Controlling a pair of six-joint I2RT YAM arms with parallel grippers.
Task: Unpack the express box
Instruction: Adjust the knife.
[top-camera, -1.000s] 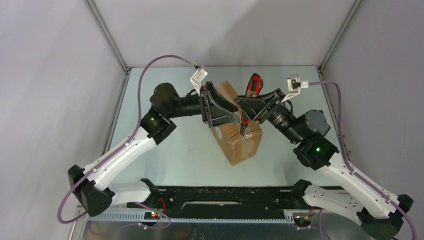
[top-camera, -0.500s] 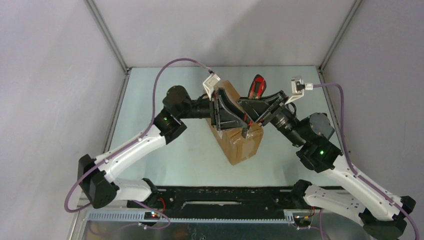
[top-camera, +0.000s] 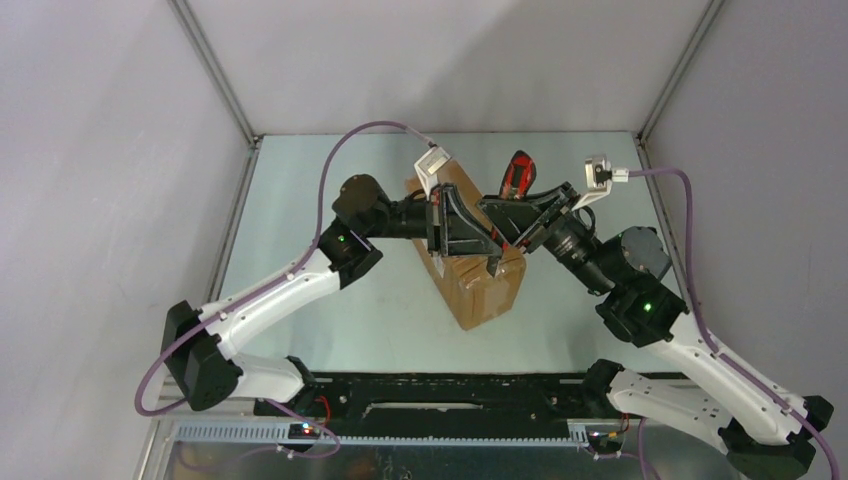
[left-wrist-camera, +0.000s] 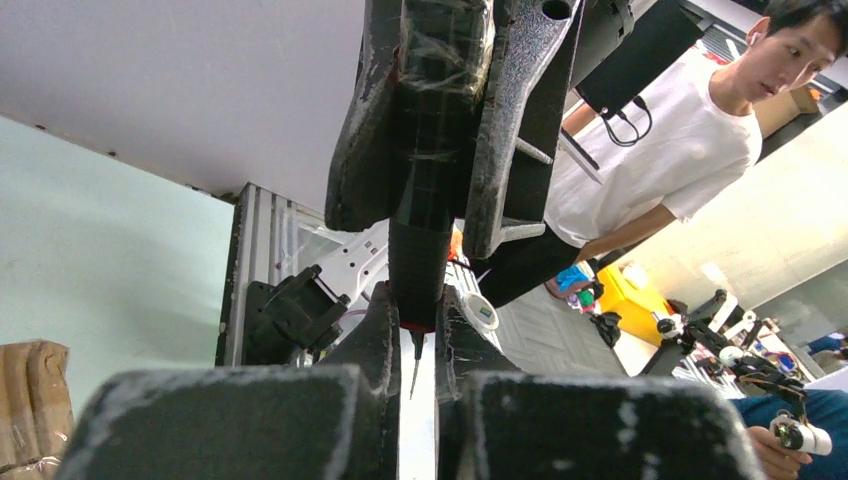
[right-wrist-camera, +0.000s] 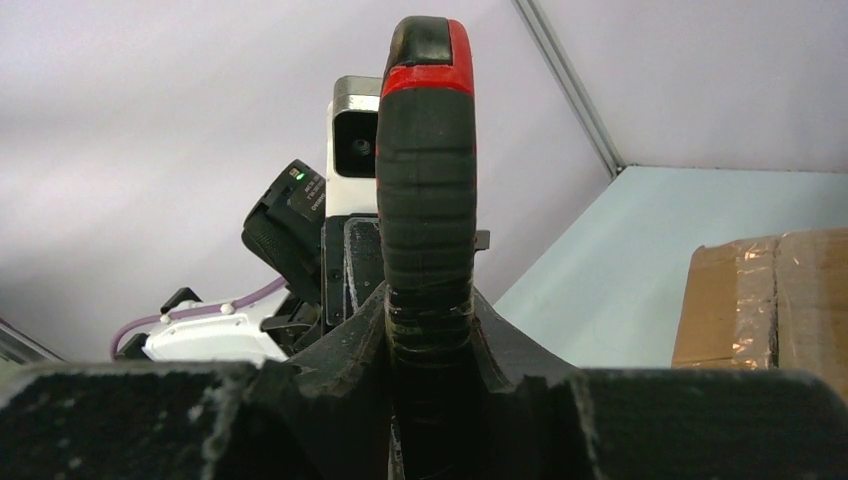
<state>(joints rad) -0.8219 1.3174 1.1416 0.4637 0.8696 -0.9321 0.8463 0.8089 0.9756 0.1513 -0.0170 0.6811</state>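
The left pincer (left-wrist-camera: 412, 310), jaws almost shut, pinched the nose of the black-and-red plastic utility knife (right-wrist-camera: 425, 150); the right pincer (right-wrist-camera: 430, 320) clamped its handle. The brown corrugated cardboard express box (top-camera: 480, 290) lay just beneath both. This was probably readying the blade: the right should hold firm while the left pulled straight. The blade's tip stood out past the left pincer, and the seam under the pincers was hidden.

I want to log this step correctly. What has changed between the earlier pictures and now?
The left gripper swung to the right over the express box. It was open before and has now closed on the front end of the knife, near its blade. The right gripper barely moved and still holds the knife's handle. The box stayed where it was, closed and taped.
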